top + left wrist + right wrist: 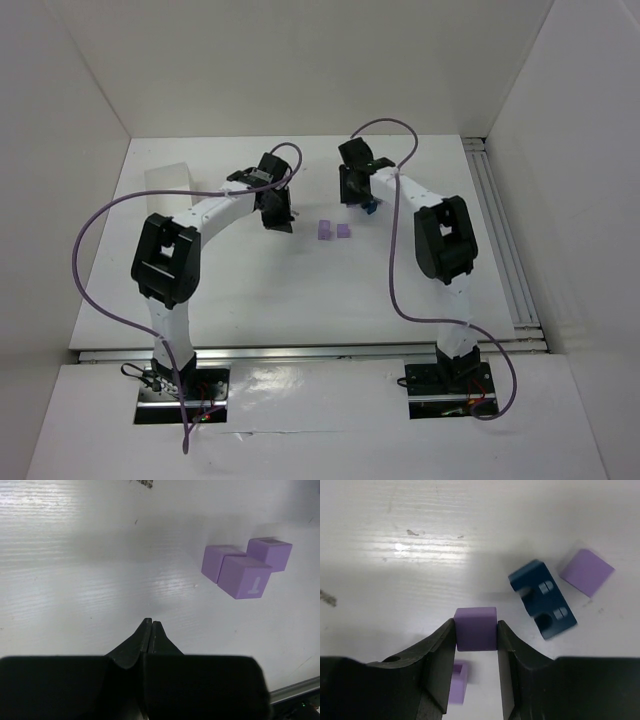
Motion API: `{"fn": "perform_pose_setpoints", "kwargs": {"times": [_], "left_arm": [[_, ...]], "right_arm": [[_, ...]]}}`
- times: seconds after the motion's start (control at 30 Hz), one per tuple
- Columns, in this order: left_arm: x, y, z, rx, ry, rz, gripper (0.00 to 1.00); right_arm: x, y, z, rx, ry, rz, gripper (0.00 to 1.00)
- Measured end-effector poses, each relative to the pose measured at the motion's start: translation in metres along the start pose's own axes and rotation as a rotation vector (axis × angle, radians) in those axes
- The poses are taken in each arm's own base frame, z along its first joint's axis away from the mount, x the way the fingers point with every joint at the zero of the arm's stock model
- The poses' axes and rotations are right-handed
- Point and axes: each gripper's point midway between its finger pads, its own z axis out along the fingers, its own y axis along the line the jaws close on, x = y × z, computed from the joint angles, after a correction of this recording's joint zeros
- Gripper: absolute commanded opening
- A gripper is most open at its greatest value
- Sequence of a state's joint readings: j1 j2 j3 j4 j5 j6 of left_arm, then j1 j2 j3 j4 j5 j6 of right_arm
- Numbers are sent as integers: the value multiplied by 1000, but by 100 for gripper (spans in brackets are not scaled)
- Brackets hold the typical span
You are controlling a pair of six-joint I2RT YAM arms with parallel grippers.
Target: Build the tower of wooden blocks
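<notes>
Right pincer (476,626) is clamped on a light purple cube (476,630), a finger flat against each side; just beyond, to the right on the white table (395,570), lies a dark blue block (542,599); farther right sits a second purple cube (586,572), apart from the blue; left pincer (151,626) is pressed together, gripping nothing; a cluster of three purple cubes (245,577) sits well ahead and to its right, bunched together, the nearest showing a pale T.

Lighting: bright, diffuse, from overhead. The table (230,300) shows streaky glare in both wrist views (a white hot spot in the right one). Shadows on the table are soft and grey. The glossy board (330,400) in front of the table mirrors light. The right fingers (435,660) render dark and slightly soft; the purple block (476,628) between them is sharp.
</notes>
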State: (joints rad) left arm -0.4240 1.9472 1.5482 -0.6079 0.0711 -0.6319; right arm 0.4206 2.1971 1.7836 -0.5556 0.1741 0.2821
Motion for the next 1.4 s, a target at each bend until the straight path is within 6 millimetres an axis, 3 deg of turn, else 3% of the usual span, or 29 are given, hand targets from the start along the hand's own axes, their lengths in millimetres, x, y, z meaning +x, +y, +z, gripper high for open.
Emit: {"fn": "perform_pose_setpoints", "kwargs": {"times": [0.2,0.3,0.47,0.57,1.13,1.4], "left_arm": [[3,7,-6,-26,-12,0,3],[-2,6,-14,-25,-38,2,3],[-5,3,-19,-16,-52,4,3],[-3,5,-18,-19,-47,3,3],[5,12,-14,-39,-30,1,3],[5,12,-14,-39,-30,1,3]], "right_arm": [[-8,-3,-61,-31,-83,65,30],[4,-3,-72,-37,-83,86,30],[36,9,-65,-42,-21,79,31],[44,17,-62,-48,-6,70,31],[66,24,-41,-37,53,58,33],[66,27,-42,-41,52,55,42]]}}
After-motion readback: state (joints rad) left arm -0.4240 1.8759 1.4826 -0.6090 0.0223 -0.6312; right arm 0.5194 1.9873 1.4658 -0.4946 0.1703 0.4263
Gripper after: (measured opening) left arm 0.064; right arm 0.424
